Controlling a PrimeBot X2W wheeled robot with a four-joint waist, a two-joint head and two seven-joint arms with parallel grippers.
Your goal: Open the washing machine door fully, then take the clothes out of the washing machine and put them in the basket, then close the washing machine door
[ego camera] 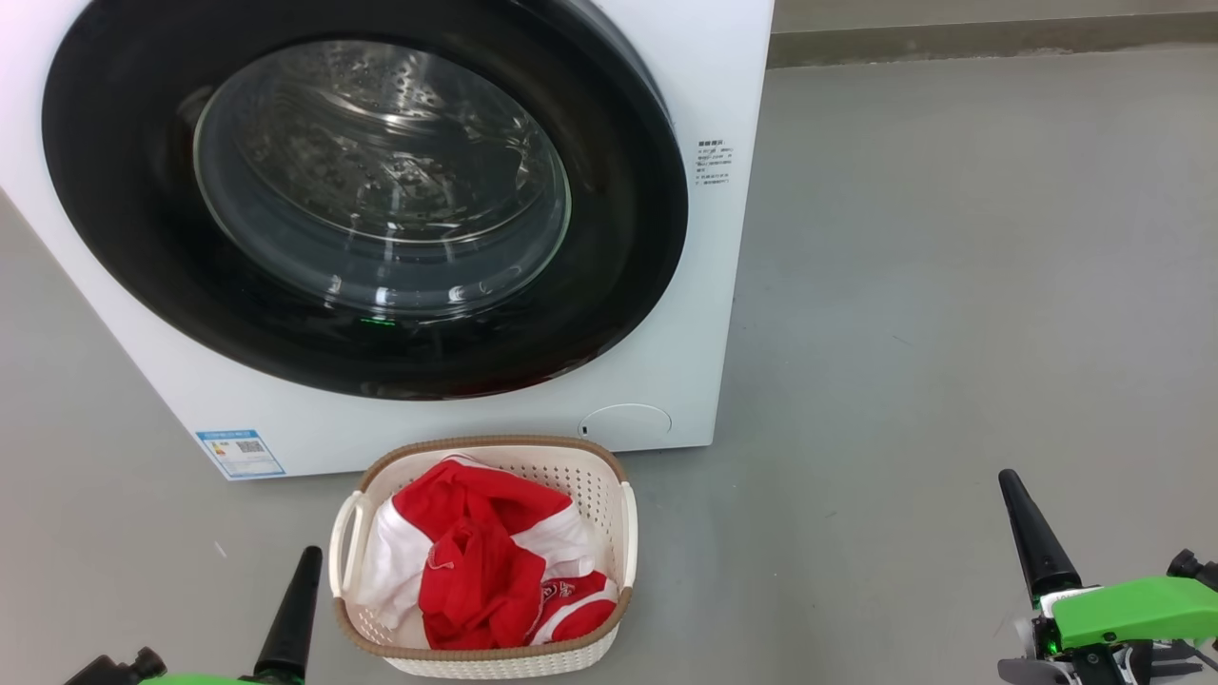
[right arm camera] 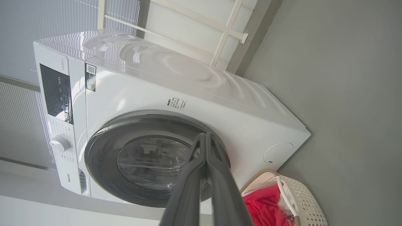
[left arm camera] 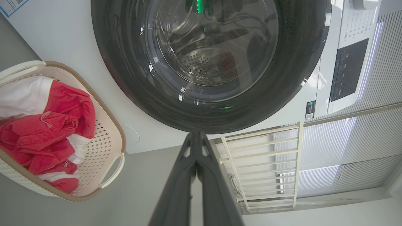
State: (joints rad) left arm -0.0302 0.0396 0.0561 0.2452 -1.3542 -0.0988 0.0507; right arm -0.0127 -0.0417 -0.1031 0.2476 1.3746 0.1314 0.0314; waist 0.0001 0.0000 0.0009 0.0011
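Note:
The white washing machine (ego camera: 685,76) fills the upper left of the head view. Its round black-rimmed door (ego camera: 609,285) lies flat against the front, and steel drum shows through the glass. On the floor just in front stands the cream basket (ego camera: 623,533) with the red and white clothes (ego camera: 476,561) heaped inside. My left gripper (ego camera: 309,557) hangs shut and empty just left of the basket. My right gripper (ego camera: 1007,479) is shut and empty, far out to the right. The left wrist view has the door (left arm camera: 125,78), the basket (left arm camera: 116,147) and the shut left gripper (left arm camera: 195,135).
Bare grey floor (ego camera: 952,285) spreads right of the machine to a wall base at the back. The right wrist view shows the machine (right arm camera: 220,100) with its dark control panel (right arm camera: 56,91), a pale railing behind, and the basket (right arm camera: 301,194) at the bottom right.

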